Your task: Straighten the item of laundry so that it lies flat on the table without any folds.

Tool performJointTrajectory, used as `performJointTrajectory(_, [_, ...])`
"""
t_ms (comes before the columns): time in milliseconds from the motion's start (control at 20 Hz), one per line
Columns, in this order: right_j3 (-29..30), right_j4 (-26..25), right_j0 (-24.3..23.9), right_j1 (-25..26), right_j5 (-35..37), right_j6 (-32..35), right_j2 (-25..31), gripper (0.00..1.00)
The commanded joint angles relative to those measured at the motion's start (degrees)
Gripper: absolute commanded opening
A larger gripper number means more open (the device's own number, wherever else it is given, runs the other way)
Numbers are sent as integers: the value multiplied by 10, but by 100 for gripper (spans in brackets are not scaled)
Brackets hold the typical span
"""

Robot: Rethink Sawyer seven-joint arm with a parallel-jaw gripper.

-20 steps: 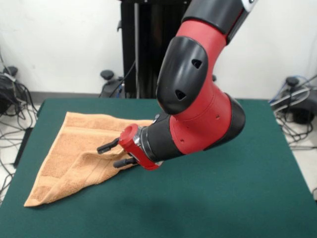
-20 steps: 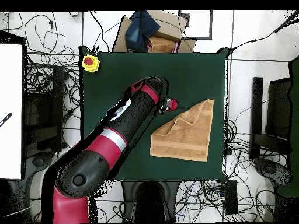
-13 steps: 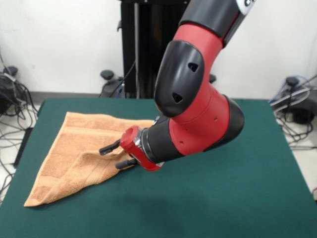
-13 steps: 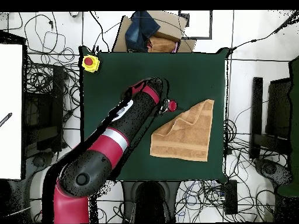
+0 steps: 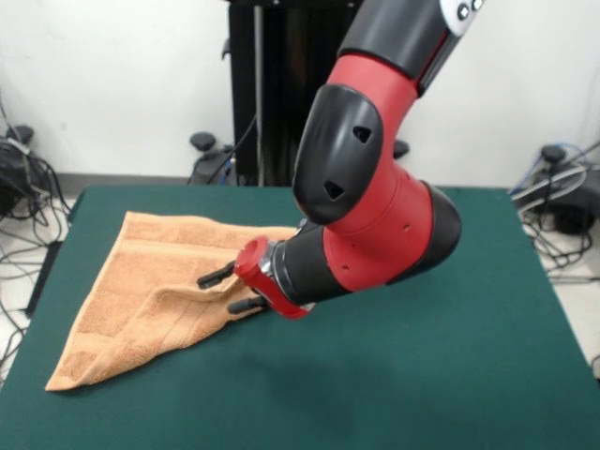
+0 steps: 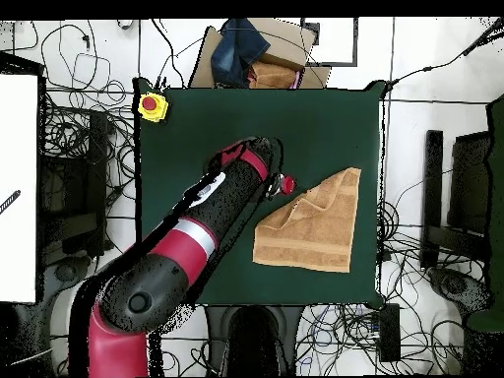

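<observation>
The tool [image 5: 225, 291], its two fingers spread and pinching nothing, hovers at the creased edge of the towel [image 5: 141, 300] lying folded on the table [image 5: 422, 375].

one towel [image 5: 141, 291], one table [image 5: 422, 375], one arm [image 5: 375, 216], one hand [image 5: 225, 291], one yellow button box [image 6: 152, 105].

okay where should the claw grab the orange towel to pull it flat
Probably the folded-over edge of the towel beside the open claw, coming in from the table's bare middle. That flap is doubled and wrinkled there, while the far corners already lie flat.
</observation>
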Motion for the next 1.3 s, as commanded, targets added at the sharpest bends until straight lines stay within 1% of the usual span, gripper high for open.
performJointTrajectory(50, [69,-10,14,11,-41,98,82,100])
performJointTrajectory(200, [78,-16,15,9,-35,85,78,100])
performJointTrajectory(300, [74,-20,16,16,-36,91,70,100])
performJointTrajectory(550, [77,-32,6,26,-73,96,71,100])
performJointTrajectory(750, [56,-34,-8,49,-96,106,64,100])
performJointTrajectory(900, [42,-30,-13,61,-111,118,61,100])
performJointTrajectory(1050, [26,-16,-12,78,-131,159,43,100])
performJointTrajectory(1300, [3,11,-12,94,-128,181,38,100])
